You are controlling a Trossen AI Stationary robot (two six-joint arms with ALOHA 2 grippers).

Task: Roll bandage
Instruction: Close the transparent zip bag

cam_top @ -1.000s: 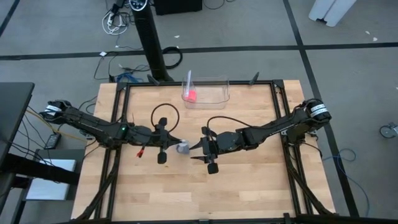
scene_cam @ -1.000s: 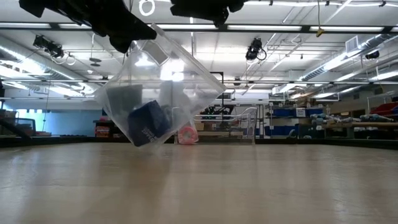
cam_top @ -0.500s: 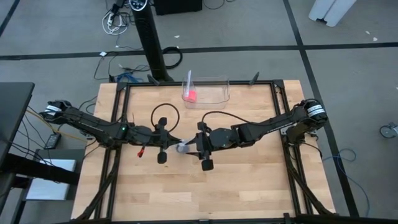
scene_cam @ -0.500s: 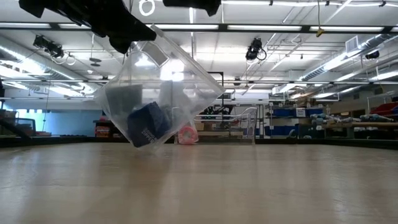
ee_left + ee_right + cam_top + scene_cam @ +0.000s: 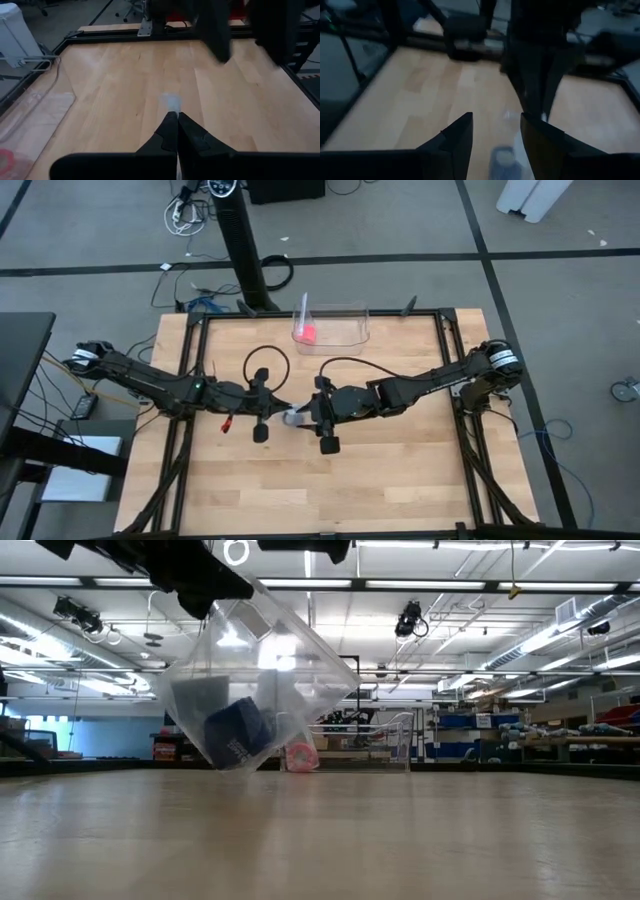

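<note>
A clear plastic bag (image 5: 255, 680) hangs over the middle of the table, with the blue bandage roll (image 5: 238, 734) lying in its lower corner. My left gripper (image 5: 281, 411) is shut on the bag's top. It shows at the top left of the low view (image 5: 196, 582). My right gripper (image 5: 306, 418) is open, level with the left one and right beside the bag (image 5: 294, 419) on its right side. In the right wrist view the bag and a bluish patch (image 5: 503, 158) show between the open fingers (image 5: 456, 137). My left gripper pinches the bag's upper corner (image 5: 218, 612) between its two shut fingers, coming level from the table's left; a bit of plastic (image 5: 170, 103) sticks out past the fingertips. The bag hangs tilted below the fingers, with the roll in its low corner.
A clear container (image 5: 332, 326) with a small pink object (image 5: 308, 333) stands at the table's far edge. A black metal frame (image 5: 190, 380) runs along the table's sides. Bare wood (image 5: 330, 490) lies toward the near edge.
My right gripper has gone toward the table's left edge, up to the bag, staying open. The bag with the roll still hangs under my left gripper.
</note>
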